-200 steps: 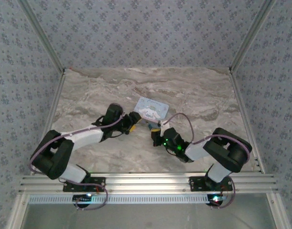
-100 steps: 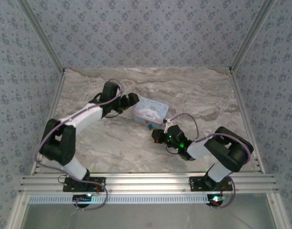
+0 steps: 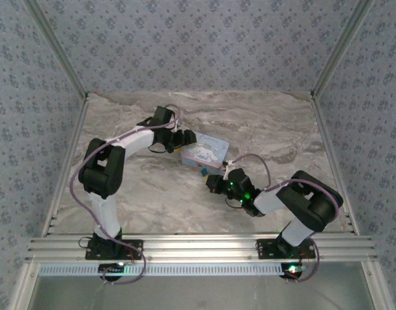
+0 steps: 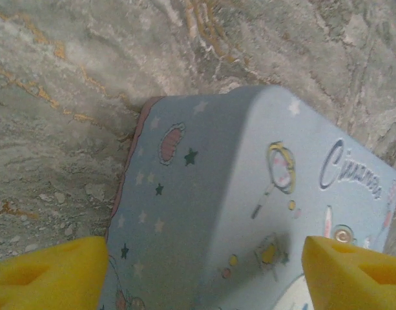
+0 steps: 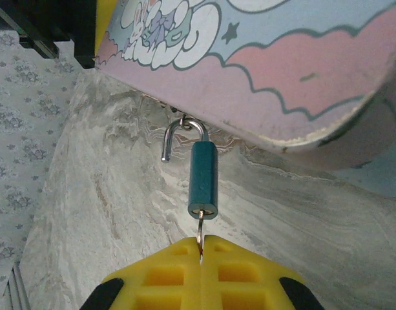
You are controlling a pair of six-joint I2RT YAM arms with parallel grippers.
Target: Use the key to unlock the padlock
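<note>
One marbled surface, enclosed by floral-papered panels. One light-blue cartoon tin, straddled by the left fingers, which are spread wide. One dark-teal padlock, hooked at the tin's edge, shackle open, just ahead of the right fingers. One key, seated in its base, pinched between those closed fingers.

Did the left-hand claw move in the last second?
Yes. The left gripper moved toward the table's far edge, now at the tin's left end.
</note>
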